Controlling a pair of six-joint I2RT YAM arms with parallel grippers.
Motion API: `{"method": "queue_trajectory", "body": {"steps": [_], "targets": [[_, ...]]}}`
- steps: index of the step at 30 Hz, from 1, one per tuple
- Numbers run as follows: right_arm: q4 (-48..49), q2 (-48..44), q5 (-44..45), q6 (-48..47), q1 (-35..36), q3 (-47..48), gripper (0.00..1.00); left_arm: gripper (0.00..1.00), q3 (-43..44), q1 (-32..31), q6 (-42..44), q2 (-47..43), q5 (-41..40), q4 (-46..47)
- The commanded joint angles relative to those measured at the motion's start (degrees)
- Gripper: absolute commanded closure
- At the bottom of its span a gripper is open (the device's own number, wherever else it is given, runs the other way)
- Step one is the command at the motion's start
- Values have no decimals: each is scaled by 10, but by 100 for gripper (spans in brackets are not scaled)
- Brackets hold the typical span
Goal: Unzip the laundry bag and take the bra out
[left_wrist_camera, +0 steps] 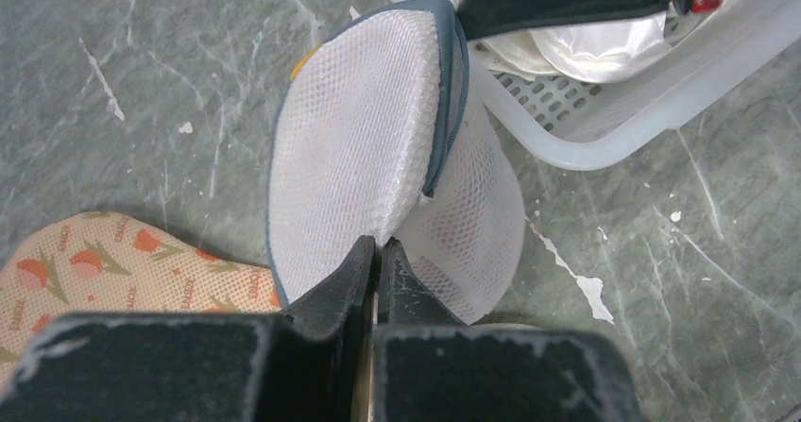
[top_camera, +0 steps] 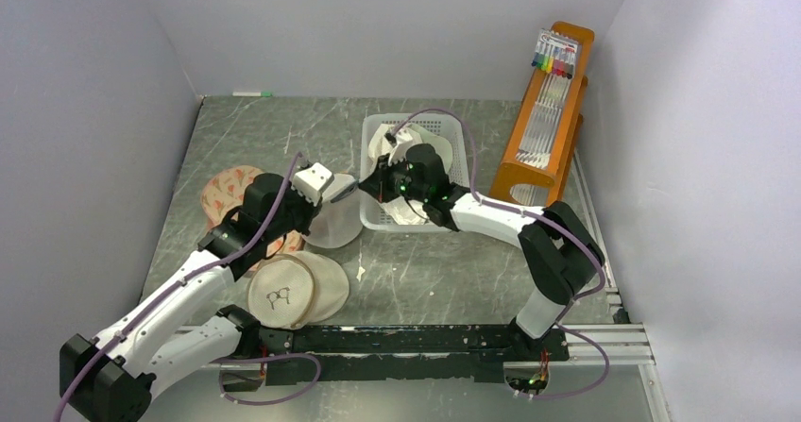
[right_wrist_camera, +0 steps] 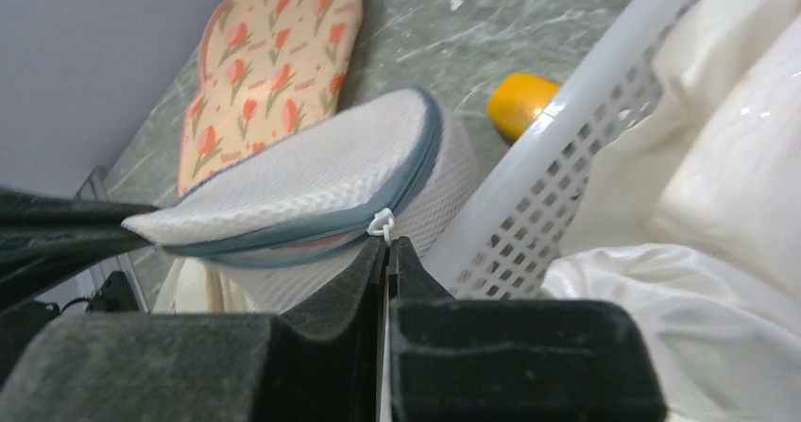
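Note:
The laundry bag (top_camera: 332, 224) is a white mesh drum with a grey-blue zipper band, standing on edge beside the basket. My left gripper (left_wrist_camera: 380, 244) is shut on a fold of the laundry bag's (left_wrist_camera: 368, 148) mesh at its near rim. My right gripper (right_wrist_camera: 387, 243) is shut on the white zipper pull (right_wrist_camera: 381, 222) at the laundry bag's (right_wrist_camera: 302, 177) band. The zipper gapes slightly, and a thin pink strip (right_wrist_camera: 316, 242) shows in the gap. The bra is otherwise hidden. In the top view the left gripper (top_camera: 338, 192) and right gripper (top_camera: 373, 188) meet over the bag.
A white plastic basket (top_camera: 373, 219) holding pale garments (right_wrist_camera: 718, 195) stands right against the bag. The flowered cream pad (top_camera: 225, 194) lies to the left and the beige glasses-print pouch (top_camera: 288, 290) in front. A yellow object (right_wrist_camera: 522, 101) lies behind the bag. An orange rack (top_camera: 553, 110) stands far right.

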Motion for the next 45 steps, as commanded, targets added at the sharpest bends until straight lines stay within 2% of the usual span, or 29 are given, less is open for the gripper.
{"method": "queue_trajectory", "body": {"steps": [1,9,13,17,21,23,28,35,41,45], "targets": [[-49,22,19,-1,-37,38,100,93,11,1,-9,-16,-20,0],[-12,2,-33,-17,-23,24,100,91,17,1,-17,-19,-13,-8],[-11,-4,-32,-27,-8,24,100,69,37,1,-20,-18,18,-36],[-14,-13,-27,-38,10,24,100,37,38,1,-11,-43,83,-36],[-14,-25,-15,-48,36,23,100,22,18,1,-12,-100,167,-6],[-17,-31,-5,-56,54,24,100,18,6,1,-15,-119,172,12],[-19,-44,30,-74,107,24,100,18,-5,1,-23,-100,126,29],[-9,-64,46,-80,129,5,100,32,39,1,-23,-4,102,-24],[-13,-80,62,-87,128,-3,100,32,23,1,-22,-26,95,-9],[-12,-91,59,-85,129,-8,100,41,21,1,-20,-31,83,-10]]}}
